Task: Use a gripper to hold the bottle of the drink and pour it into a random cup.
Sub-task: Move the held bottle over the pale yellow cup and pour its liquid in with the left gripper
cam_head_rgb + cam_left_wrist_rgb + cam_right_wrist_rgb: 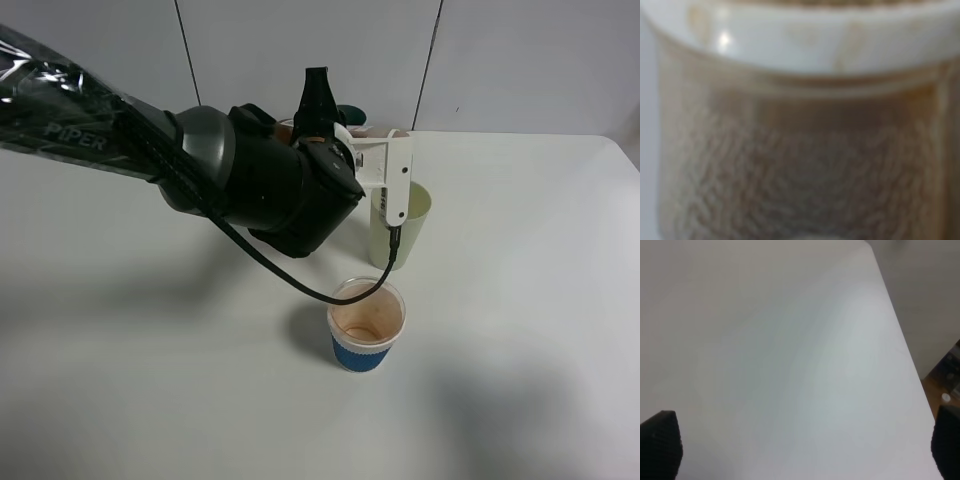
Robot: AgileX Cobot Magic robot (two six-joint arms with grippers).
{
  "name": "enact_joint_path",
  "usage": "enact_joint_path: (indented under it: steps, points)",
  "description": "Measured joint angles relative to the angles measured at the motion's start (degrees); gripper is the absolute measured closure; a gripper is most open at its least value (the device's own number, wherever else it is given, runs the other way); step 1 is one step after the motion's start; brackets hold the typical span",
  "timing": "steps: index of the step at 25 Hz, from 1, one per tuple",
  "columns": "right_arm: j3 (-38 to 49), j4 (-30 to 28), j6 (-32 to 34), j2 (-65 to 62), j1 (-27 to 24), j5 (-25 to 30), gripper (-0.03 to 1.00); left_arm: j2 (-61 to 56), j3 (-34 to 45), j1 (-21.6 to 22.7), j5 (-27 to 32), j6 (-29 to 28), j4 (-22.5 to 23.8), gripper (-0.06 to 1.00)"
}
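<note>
My left gripper [385, 172], black with a white camera bracket, on the black PIPER arm, hangs over the far middle of the table, just above the pale yellowish-green cup [412, 212]. The bottle [800, 150] fills the left wrist view, blurred, with its white neck rim above and the brown drink [805, 175] behind the clear wall. The jaws themselves are hidden, but the bottle is held off the table. In the high view only a pinkish-brown sliver of the bottle [386, 133] shows behind the gripper. My right gripper [802, 450] is open and empty over bare table.
A white cup with a blue sleeve [366, 325] stands in front of the green cup, under the gripper's black cable [300, 285]. A darker teal tumbler [352, 114] peeks out behind the arm. The white table [520, 300] has its edge close in the right wrist view [912, 370].
</note>
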Motion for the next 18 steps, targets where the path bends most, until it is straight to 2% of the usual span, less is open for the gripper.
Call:
enact_joint_path:
  steps: [18]
  points:
    - [0.00, 0.00, 0.00, 0.00, 0.00, 0.00, -0.02, 0.00, -0.06, 0.00, -1.99, 0.77, 5.34, 0.62]
